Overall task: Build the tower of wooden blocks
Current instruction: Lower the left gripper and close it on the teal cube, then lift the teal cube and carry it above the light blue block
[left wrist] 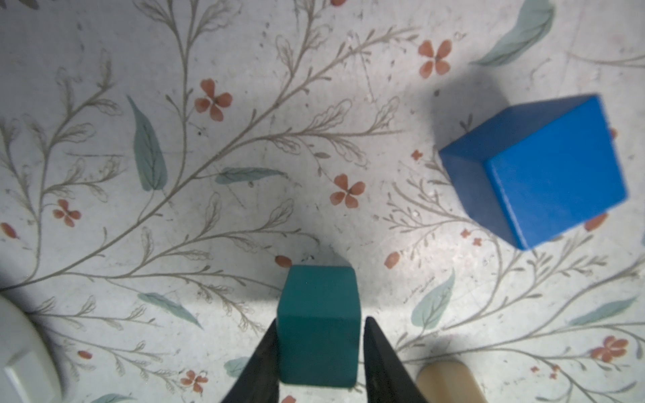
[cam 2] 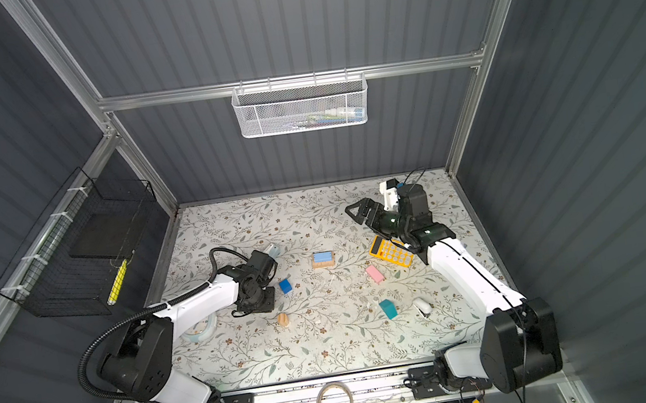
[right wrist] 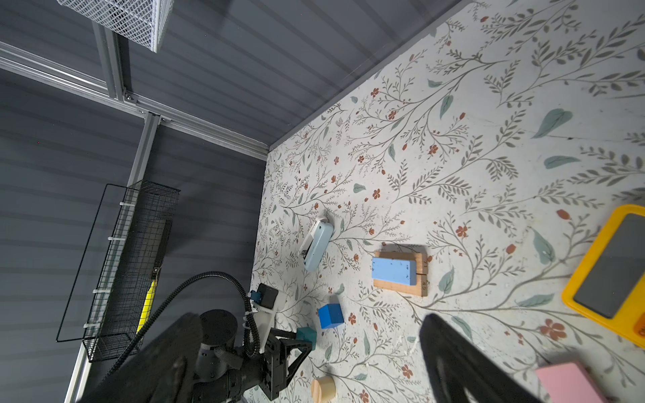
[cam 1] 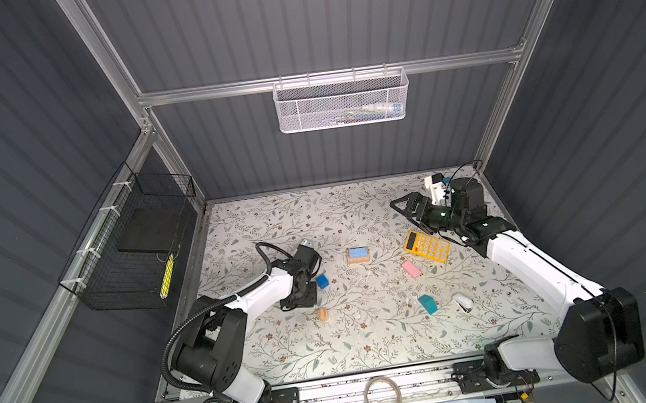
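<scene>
Left wrist view showed you the left jaws straddling the teal cube (left wrist: 319, 300), well apart from the calculator (cam 1: 426, 246); clamped or not, you couldn't tell. Right jaws stood wide apart behind the calculator; the tower (cam 1: 358, 255) sat near it.

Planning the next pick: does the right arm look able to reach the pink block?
Probably yes: the right gripper is open, the pink block lies uncovered, and the yellow calculator sits beside it, apart.

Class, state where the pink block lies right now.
In both top views the pink block lies right of centre, just in front of the yellow calculator, not touching it.
</scene>
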{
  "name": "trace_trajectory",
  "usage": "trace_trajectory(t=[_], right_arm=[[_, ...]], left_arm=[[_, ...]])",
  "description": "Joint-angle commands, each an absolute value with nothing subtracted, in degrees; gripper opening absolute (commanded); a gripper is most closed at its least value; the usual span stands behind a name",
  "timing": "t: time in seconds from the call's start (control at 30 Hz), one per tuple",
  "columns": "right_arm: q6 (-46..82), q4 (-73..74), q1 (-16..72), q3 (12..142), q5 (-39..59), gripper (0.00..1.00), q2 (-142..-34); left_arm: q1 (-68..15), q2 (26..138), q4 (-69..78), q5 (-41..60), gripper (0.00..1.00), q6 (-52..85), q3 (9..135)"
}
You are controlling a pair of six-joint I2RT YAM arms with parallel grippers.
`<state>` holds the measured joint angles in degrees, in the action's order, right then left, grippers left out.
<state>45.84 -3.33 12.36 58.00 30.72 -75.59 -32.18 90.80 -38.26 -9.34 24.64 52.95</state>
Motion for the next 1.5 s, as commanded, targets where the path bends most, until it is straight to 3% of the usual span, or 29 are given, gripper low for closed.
trace_trajectory(t=[0.0,0.33,0.83,1.47], right_arm=[[44.6,-3.8,12.0,59.7,31.4,0.99,-76.1],[44.2,-5.0,12.0,60.3,31.6,0.99,-76.4],[43.7,-5.6,11.5,60.2,31.5,0.99,-76.2],[43.2,-6.1,10.5,59.8,31.9,0.99,-76.0]], left_arm=[[-32.3,92.0,-39.4,-9.0,0.32,25.1,53.0],[-32.3,91.9,-41.2,-9.4,0.17,25.7,54.9],[-32.4,88.5,-51.3,-9.0,0.14,27.6,70.1],[-40.4,110.6,-52.8,-5.3,0.06,30.5,98.3]])
